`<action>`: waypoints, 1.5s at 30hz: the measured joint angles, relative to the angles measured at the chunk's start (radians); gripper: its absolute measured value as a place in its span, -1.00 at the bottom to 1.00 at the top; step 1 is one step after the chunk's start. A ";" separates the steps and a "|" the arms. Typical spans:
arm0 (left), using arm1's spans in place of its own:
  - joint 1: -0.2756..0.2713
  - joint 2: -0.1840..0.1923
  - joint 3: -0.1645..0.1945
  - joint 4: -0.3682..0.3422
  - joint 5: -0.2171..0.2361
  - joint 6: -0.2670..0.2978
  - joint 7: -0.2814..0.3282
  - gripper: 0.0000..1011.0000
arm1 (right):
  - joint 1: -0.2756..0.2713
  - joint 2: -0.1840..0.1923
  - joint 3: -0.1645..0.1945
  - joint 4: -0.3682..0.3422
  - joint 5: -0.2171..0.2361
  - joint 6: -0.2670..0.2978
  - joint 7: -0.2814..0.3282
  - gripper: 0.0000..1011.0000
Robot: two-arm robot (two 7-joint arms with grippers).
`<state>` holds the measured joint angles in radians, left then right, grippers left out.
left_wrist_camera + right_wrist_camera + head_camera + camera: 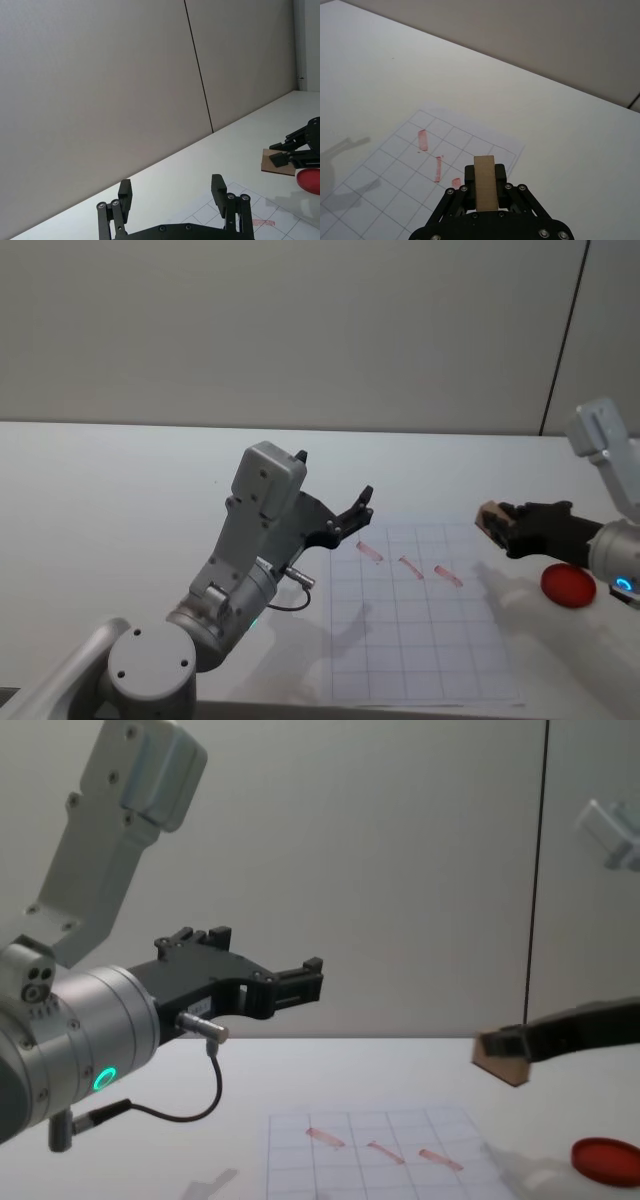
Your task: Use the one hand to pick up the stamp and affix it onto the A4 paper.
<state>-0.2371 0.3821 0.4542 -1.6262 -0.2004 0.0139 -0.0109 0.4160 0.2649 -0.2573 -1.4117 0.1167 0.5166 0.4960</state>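
**Right gripper holds the stamp in the air near the paper**

Head view: the right gripper (pixel 497 525) comes in from the right, clamped on the stamp (pixel 489 518), a small tan block. It sits by the far right corner of the paper (pixel 420 640), a gridded sheet lying on the white table (pixel 100 490) with three slanted reddish marks in a row. A flat red ink pad (pixel 568 585) lies on the table to the right of the sheet. The left gripper (pixel 358 510) is raised beside the sheet's left edge, its fingers apart and holding nothing.

Left wrist view: the left gripper's two black fingers (pixel 218 189) stand wide apart. Farther off, the right gripper grips the stamp (pixel 277 162) above the ink pad's edge.

Right wrist view: the stamp (pixel 485 182) stands pinched between the right fingers, with the paper (pixel 395 185) and its marks below.

Chest view: the stamp (pixel 500 1058) hangs clear of the table, higher than the paper and the ink pad (pixel 607 1160).
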 joint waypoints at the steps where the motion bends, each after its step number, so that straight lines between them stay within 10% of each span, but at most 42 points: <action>1: 0.000 0.000 0.000 0.000 0.000 0.000 0.000 0.98 | 0.010 -0.003 -0.005 0.005 -0.007 0.003 0.026 -0.57; 21: 0.000 0.000 0.000 0.000 0.000 0.000 0.000 0.98 | 0.115 -0.032 -0.061 0.057 -0.099 0.084 0.294 -0.58; 45: 0.000 0.000 0.000 0.000 0.000 0.000 0.000 0.98 | 0.126 -0.035 -0.099 0.057 -0.128 0.150 0.342 -0.57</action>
<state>-0.2371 0.3821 0.4542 -1.6262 -0.2004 0.0139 -0.0109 0.5419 0.2301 -0.3561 -1.3549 -0.0112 0.6663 0.8381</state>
